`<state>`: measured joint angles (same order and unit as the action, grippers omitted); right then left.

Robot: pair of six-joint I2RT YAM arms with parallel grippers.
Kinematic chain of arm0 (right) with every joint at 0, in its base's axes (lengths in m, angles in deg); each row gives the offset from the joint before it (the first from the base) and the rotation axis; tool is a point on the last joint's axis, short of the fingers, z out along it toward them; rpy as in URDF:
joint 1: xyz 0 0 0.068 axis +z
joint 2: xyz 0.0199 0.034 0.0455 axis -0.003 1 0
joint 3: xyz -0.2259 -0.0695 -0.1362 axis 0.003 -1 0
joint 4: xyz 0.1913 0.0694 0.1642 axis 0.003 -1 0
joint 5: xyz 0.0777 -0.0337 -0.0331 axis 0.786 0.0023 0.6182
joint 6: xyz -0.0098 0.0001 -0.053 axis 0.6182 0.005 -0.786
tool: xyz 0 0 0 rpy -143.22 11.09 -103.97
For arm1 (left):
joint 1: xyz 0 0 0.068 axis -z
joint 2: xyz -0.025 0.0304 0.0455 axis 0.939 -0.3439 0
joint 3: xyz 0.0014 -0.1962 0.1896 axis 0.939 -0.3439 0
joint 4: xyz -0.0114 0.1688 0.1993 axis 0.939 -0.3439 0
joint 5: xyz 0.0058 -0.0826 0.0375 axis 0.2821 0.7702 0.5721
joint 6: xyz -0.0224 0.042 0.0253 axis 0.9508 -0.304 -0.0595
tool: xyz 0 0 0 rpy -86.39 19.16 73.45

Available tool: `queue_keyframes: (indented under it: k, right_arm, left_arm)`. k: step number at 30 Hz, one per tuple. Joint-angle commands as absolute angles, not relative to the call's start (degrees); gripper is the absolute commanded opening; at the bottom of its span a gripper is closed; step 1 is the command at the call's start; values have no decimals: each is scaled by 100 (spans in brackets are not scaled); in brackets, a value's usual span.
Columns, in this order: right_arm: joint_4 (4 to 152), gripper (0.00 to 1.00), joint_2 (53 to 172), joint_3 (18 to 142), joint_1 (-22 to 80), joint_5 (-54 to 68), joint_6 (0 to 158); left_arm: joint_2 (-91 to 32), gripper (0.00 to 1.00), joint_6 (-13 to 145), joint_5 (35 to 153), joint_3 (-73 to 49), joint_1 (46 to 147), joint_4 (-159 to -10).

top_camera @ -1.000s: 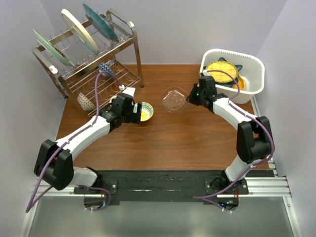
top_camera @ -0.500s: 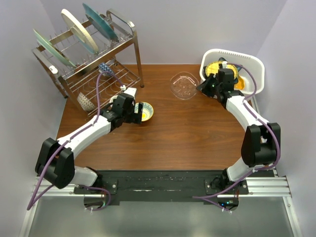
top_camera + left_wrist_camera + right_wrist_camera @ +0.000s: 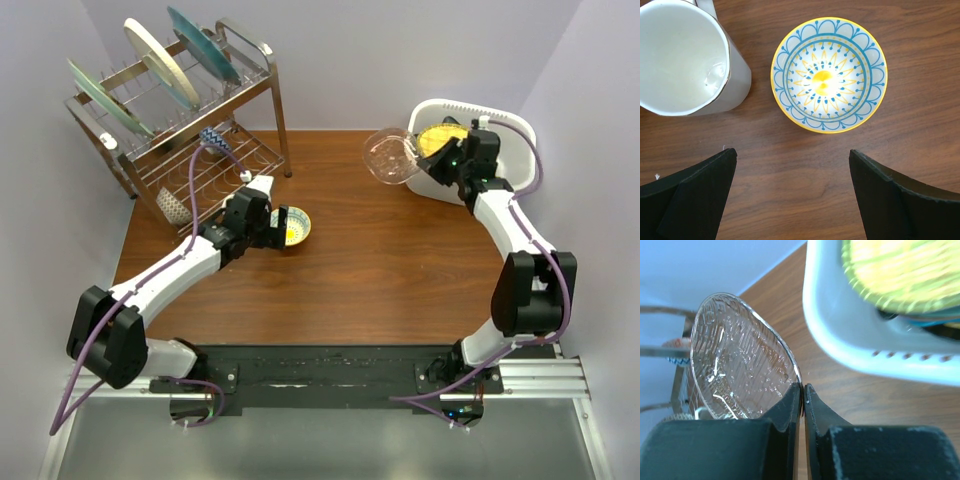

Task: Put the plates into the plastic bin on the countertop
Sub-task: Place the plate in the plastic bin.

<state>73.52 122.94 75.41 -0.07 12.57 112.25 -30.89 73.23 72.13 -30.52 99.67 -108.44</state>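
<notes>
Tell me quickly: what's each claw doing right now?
Left claw: open, empty, above the small bowl.
Right claw: shut on the rim of the clear glass plate.

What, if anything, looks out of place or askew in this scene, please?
The clear glass plate, pinched by its rim in the right gripper, hangs steeply tilted beside the plastic bin, outside its wall and not yet inside. Nothing looks spilled or broken.

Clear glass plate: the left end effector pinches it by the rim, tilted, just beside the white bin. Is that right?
Not quite: the right end effector pinches the clear glass plate by the rim, tilted, just beside the white bin. The right wrist view shows it.
</notes>
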Motion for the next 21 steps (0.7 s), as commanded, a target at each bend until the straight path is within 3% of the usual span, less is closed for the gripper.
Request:
queue_keyframes:
  k: [1,21]
  right_arm:
    - [7533,0,12335,7980,-377,1300,11315]
    - [7365,0,12906,8490,-940,379,11095]
  left_arm:
    - [-2950,99,7420,7125,-3064,10003,-10799]
    - [-2924,99,7472,7037,-3003,10003,-10975]
